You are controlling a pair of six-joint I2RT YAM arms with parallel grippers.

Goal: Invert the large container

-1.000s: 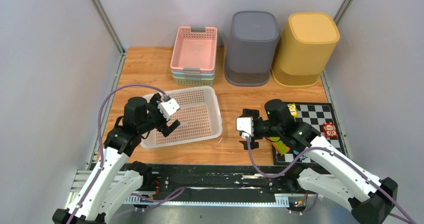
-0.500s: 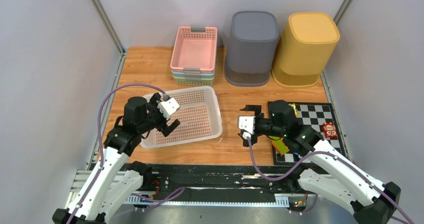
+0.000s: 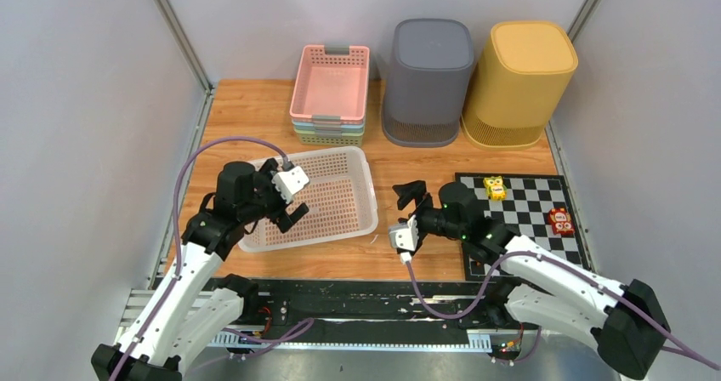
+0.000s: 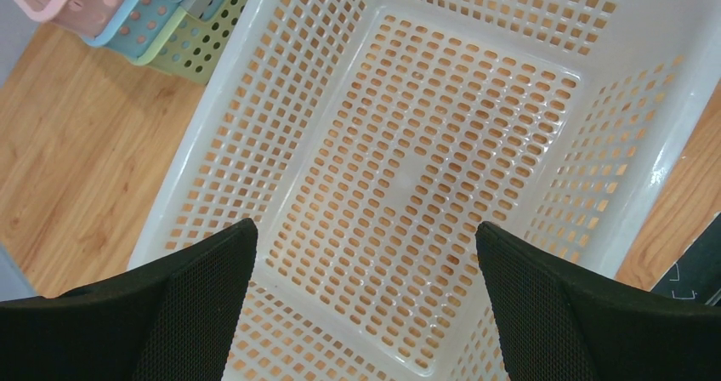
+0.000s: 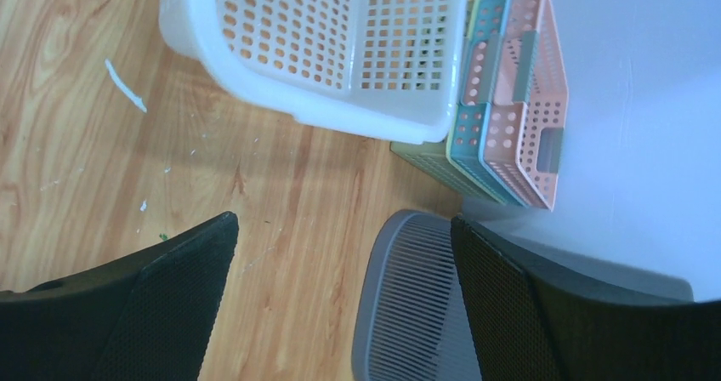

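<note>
The large container is a white perforated basket (image 3: 340,198) standing upright, open side up, on the wooden table left of centre. My left gripper (image 3: 286,199) is open and hovers over the basket's near-left part; the left wrist view looks straight down into the empty basket (image 4: 408,143) between my spread fingers (image 4: 366,300). My right gripper (image 3: 408,211) is open and empty, a short way right of the basket, apart from it. The right wrist view shows the basket's right corner (image 5: 340,49) beyond my open gripper (image 5: 340,304).
A stack of pink, blue and green baskets (image 3: 330,92) stands behind the white one. A grey bin (image 3: 429,79) and a yellow bin (image 3: 517,82) stand upside down at the back. A checkered mat (image 3: 527,219) with a yellow toy (image 3: 494,187) and a red toy (image 3: 559,220) lies right.
My right gripper has moved slightly towards the back and turned. My left gripper has stayed in place over the basket. The basket has not moved.
</note>
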